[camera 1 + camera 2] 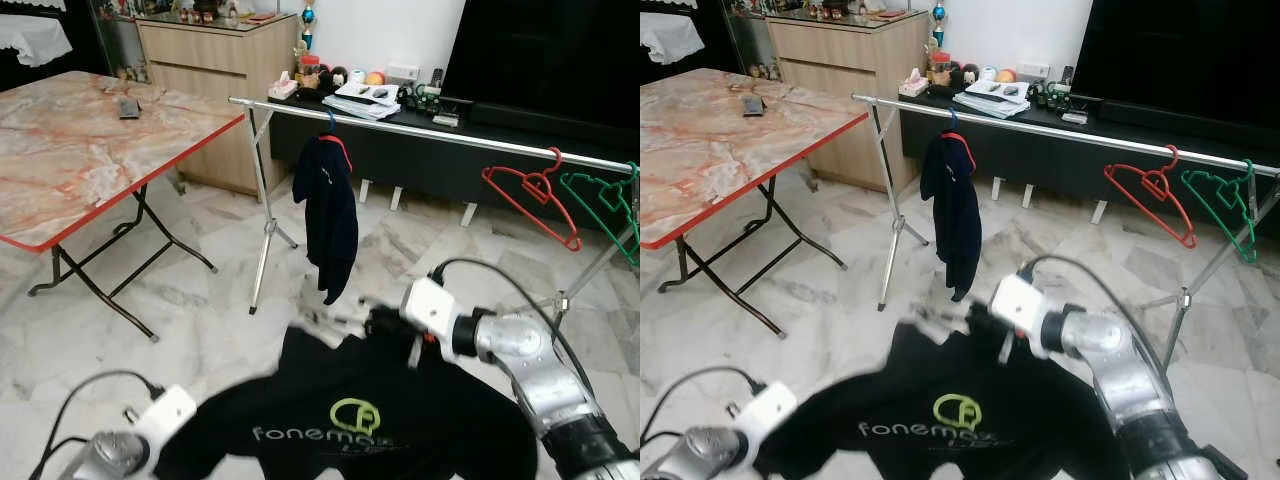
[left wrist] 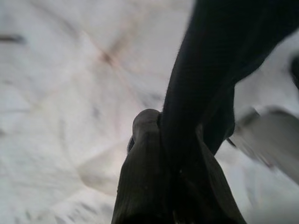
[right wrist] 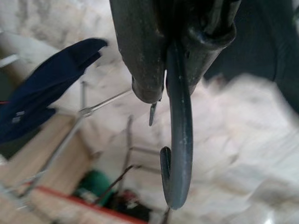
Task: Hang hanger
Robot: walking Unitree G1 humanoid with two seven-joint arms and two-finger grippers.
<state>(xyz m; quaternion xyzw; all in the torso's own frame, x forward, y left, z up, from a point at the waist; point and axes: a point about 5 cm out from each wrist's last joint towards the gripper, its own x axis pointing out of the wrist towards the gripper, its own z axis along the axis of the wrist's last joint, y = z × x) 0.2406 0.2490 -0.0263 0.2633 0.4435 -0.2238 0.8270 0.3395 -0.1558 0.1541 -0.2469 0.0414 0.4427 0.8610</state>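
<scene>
Grippers hold the black shirt (image 1: pixel 350 415) low before the rail (image 1: pixel 430 130): the right gripper (image 3: pixel 170 88) is closed on the hanger hook (image 3: pixel 180 154), the left gripper (image 2: pixel 163 154) pinches the cloth.

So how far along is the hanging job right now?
Done: one navy garment already hangs on the rail. In hand: the right gripper is shut on the hanger hook of the black shirt, while the left gripper pinches its fabric, low before the rack. Left: lift the hook onto the rail, probably in the bare stretch before the red hanger.
</scene>
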